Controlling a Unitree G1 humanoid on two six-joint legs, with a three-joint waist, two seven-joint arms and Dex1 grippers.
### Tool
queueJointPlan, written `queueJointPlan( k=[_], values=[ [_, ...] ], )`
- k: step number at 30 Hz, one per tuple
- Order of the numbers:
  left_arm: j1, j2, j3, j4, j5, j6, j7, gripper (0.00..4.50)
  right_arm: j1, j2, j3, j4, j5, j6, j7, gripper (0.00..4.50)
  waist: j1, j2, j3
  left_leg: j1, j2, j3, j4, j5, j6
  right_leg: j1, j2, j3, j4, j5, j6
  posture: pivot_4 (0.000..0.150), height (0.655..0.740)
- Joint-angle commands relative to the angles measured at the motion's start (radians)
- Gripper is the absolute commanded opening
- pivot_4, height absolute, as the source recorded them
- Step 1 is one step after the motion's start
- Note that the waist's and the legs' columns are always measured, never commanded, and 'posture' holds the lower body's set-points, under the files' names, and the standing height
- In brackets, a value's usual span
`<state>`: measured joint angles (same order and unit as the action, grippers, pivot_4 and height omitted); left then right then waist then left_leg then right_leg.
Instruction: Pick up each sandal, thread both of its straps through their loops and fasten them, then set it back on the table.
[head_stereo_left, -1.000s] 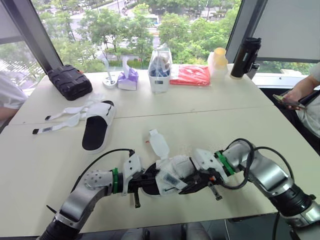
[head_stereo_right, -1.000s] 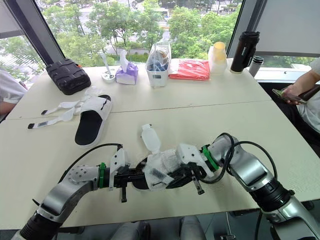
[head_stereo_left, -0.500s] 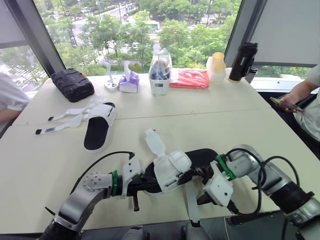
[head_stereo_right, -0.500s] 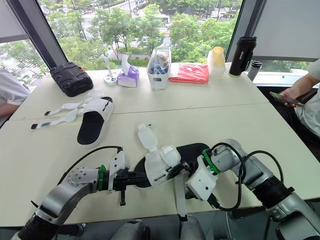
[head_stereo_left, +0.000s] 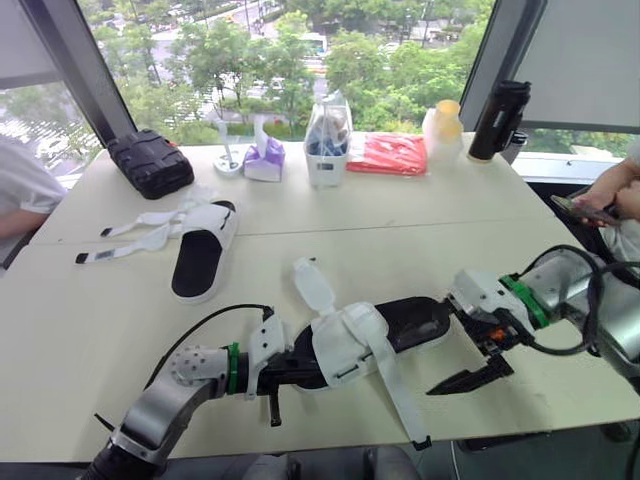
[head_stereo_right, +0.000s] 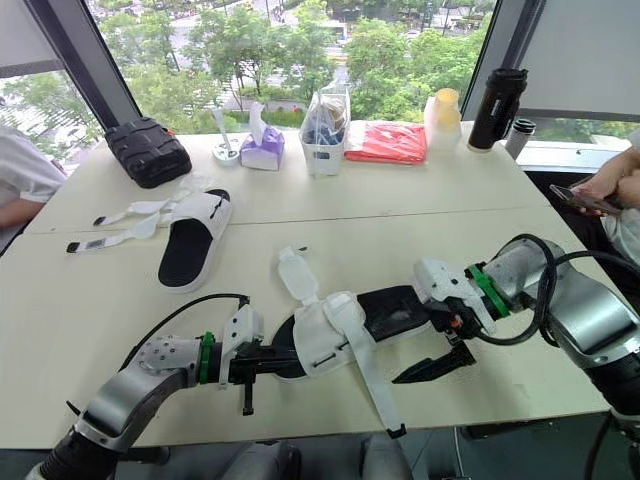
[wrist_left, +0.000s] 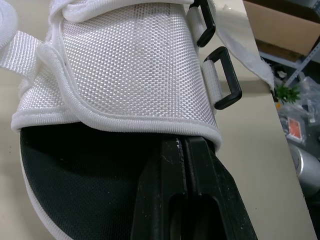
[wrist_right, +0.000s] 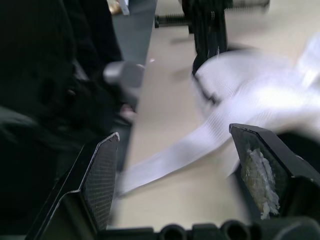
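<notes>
Your left arm lies low and stretched along the near side of the cream table (head_stereo_left: 90, 330), forearm pointing toward the middle. The left gripper (wrist_left: 186, 144) is tucked under the woven upper of the white sandal with a black footbed (head_stereo_left: 415, 322), on top of the footbed, fingers pressed flat together. I can't tell whether they pinch any material. That sandal lies flat on the table, lengthwise between your two grippers. Your right arm comes in from the right with the elbow bent and the wrist turned back toward the left and down. The right gripper (wrist_right: 174, 134) is spread wide, holding nothing. Its lower finger (head_stereo_left: 462, 381) hangs well above the tabletop near the front edge. It sits just beside the sandal's right end, not touching it. The long white webbing strap (head_stereo_left: 393, 385) lies loose, running from the upper to the table's front edge. The black rectangular plastic loops (wrist_left: 227, 75) sit on the upper's side. The short white strap (head_stereo_left: 312, 284) lies flat toward the far side. The second white sandal (head_stereo_left: 197, 262) lies well apart at far left, straps splayed.
</notes>
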<state>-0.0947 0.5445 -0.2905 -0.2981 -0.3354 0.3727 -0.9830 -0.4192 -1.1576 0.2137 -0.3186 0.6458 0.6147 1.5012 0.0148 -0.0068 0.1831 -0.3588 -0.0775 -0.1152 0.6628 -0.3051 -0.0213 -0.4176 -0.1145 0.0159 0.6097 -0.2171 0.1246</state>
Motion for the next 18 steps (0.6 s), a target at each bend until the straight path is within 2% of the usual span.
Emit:
queueJointPlan(
  k=[1,10,18],
  values=[
    [0.007,0.005,-0.032,0.013,0.022,-0.001,-0.011,0.0,0.041,0.002,0.001,-0.031,0.046,0.145,-0.039,3.83,0.0,0.0,0.0,0.0,0.0,0.0,0.0,0.0,0.0,0.0,0.0,0.0,0.0,0.0,0.0,0.15,0.74],
    [0.045,0.018,-0.039,-0.033,0.021,-0.006,0.0,0.0,0.115,0.059,-0.006,0.004,0.093,0.373,-0.126,3.83,0.0,0.0,0.0,-0.002,-0.001,0.001,0.0,0.0,0.0,-0.003,-0.001,0.0,0.0,0.001,0.002,0.15,0.74],
    [0.063,0.019,-0.045,-0.046,0.03,-0.007,0.009,0.0,0.084,0.221,-0.007,0.029,0.15,0.531,-0.256,3.83,-0.001,0.0,0.0,-0.006,-0.001,0.001,0.0,0.0,0.0,-0.006,-0.001,0.0,0.0,0.002,0.004,0.15,0.74]
  ],
)
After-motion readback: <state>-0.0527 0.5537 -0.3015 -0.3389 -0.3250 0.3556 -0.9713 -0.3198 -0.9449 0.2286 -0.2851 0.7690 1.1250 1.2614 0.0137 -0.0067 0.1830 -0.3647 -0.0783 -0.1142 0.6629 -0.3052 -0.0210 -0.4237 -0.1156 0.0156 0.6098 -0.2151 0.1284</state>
